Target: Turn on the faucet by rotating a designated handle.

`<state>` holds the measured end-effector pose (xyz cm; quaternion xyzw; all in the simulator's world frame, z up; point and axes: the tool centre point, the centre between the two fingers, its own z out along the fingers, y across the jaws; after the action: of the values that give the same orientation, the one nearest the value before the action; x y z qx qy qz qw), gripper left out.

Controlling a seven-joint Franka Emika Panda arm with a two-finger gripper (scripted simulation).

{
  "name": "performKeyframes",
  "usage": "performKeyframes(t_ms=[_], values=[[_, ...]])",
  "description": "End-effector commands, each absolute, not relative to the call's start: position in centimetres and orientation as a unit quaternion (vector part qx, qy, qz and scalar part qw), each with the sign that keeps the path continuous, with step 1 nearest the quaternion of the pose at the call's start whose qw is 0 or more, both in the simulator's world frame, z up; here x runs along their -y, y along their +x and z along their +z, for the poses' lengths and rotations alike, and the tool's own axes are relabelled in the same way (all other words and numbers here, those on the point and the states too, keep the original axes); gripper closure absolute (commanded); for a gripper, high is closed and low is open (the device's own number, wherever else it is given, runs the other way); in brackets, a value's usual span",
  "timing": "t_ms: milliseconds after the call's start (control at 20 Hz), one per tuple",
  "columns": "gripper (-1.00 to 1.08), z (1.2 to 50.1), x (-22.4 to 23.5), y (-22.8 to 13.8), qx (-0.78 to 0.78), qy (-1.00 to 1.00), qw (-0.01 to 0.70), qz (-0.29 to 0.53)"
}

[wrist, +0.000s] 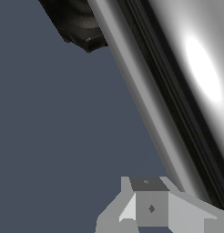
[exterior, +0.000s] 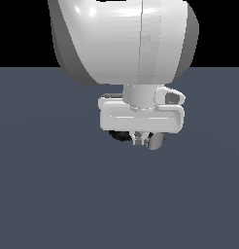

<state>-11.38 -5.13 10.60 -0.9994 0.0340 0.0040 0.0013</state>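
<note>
The faucet shows mostly under my white hand in the exterior view: its black ribbed base [exterior: 119,136] peeks out on that view's left, and the grey end of the chrome handle [exterior: 156,142] on its right. My gripper [exterior: 140,139] hangs between them, fingers drawn together with nothing held, right beside the handle. In the wrist view the handle [wrist: 177,91] fills the frame as a long shiny diagonal bar, the black base [wrist: 77,22] lies at its far end, and my grey fingertips [wrist: 150,207] sit against the bar's near side.
A flat dark blue-grey floor [exterior: 53,185] spreads around the faucet. My large white arm link [exterior: 121,39] hides the upper middle of the exterior view.
</note>
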Motion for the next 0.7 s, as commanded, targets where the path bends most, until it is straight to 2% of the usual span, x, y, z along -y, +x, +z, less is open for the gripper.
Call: performKeyframes(t_ms=[0,250,350,650], values=[[1.08,10.6,7.4,-11.0,-0.043,-0.999,0.0,0.0],[1.08,10.6,9.9,-11.0,-0.043,-0.999,0.0,0.0],[1.08,10.6,8.3,-10.9,-0.03,-1.0,0.001,0.001],[1.08,10.6,10.2,-9.3,-0.032,-0.999,0.001,0.001]])
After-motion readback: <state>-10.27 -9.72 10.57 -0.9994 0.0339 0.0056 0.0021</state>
